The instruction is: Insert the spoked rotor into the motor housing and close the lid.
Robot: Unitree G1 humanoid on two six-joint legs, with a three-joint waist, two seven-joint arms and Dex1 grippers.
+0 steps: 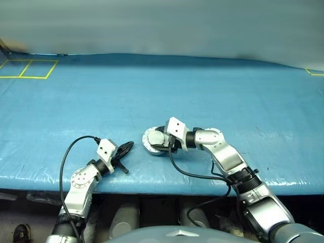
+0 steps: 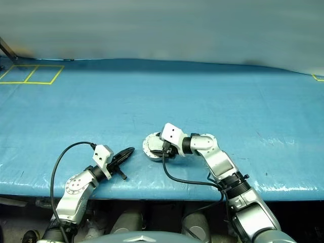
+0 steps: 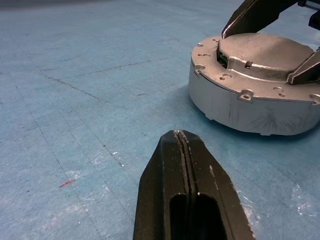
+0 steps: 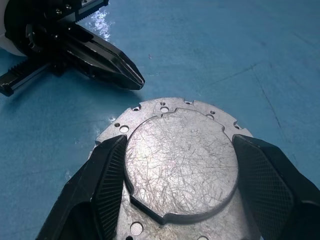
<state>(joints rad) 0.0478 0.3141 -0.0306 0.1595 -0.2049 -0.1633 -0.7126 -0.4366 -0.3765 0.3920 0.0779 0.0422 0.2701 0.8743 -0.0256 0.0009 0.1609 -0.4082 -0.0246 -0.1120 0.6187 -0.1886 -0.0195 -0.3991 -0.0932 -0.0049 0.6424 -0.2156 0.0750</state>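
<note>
A: Where's the motor housing (image 1: pixel 154 141)?
B: On the blue table (image 1: pixel 212 96), in the near half, not far from the front edge. Its lid (image 4: pixel 182 162) lies closed flat on top, plain scratched face up.
A: And the right gripper (image 4: pixel 180 175)?
B: Its two black fingers stand wide, one on each side of the lid's raised round plate. The pads sit right at the plate's rim; I can't tell whether they press on it.
A: The left gripper (image 3: pixel 181 137)?
B: Shut tight, fingers pressed together with nothing between them. It lies low over the table, its tip aimed at the housing's side wall but apart from it, with a bare strip of blue between.
A: Room to move?
B: Plenty. Behind the housing the table runs open to the far edge, and to both sides as well. Yellow tape marks (image 1: pixel 28 68) sit in the far left corner, well apart. The near edge is close behind both wrists.
</note>
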